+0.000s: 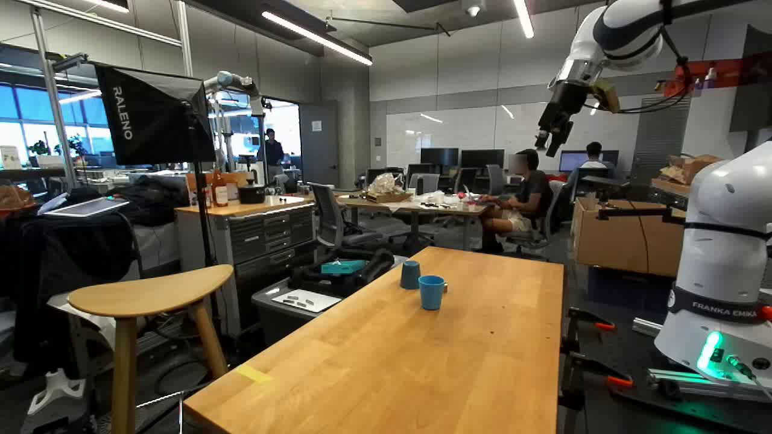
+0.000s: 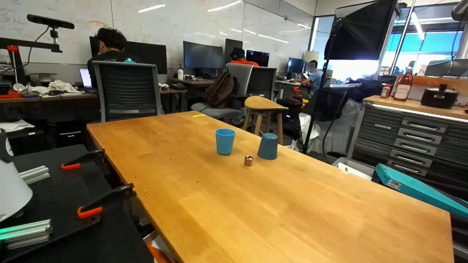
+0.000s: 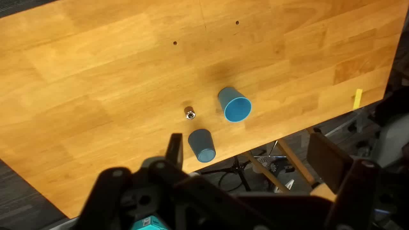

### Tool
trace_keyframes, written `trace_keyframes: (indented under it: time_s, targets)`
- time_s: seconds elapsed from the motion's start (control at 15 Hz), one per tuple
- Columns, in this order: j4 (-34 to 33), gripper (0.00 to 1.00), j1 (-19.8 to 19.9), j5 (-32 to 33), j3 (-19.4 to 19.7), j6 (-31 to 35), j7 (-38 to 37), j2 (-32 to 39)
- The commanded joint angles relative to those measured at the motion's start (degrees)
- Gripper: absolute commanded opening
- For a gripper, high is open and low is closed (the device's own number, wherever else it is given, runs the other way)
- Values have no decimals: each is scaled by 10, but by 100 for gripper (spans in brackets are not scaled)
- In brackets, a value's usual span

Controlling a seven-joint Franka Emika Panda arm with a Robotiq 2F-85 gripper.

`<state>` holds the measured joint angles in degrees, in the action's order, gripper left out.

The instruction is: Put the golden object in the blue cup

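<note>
Gripper [image 1: 547,146] hangs high with jaws wide apart and nothing between them, so the picking seems not yet begun, and next it should come down around the golden piece [image 2: 248,161], which stands on the table [image 2: 292,204] near the upright blue cup [image 2: 225,142].

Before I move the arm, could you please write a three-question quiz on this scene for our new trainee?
1. Short answer: in the wrist view, which cup is nearer to the small metal cylinder?
2. True or false: the jaws are holding the small metal cylinder.
3. Multiple choice: how does the bright blue cup stand? (a) mouth down; (b) mouth up; (c) on its side.

Key:
1. The dark blue cup.
2. False: the jaws are open, and the small metal cylinder stands on the table.
3. (b) mouth up.
</note>
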<state>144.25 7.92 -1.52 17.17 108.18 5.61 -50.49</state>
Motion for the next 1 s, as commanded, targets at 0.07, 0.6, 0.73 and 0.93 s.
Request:
trace_keyframes:
  time_s: [0.07, 0.6, 0.73, 0.93]
  targets:
    - [-6, 100, 10, -8, -7, -2, 7, 2]
    - [16, 100, -17, -17, -35, 37, 3, 34]
    - [26, 100, -42, -31, -50, 96, 0, 97]
    - [22, 100, -66, -48, -60, 184, 11, 201]
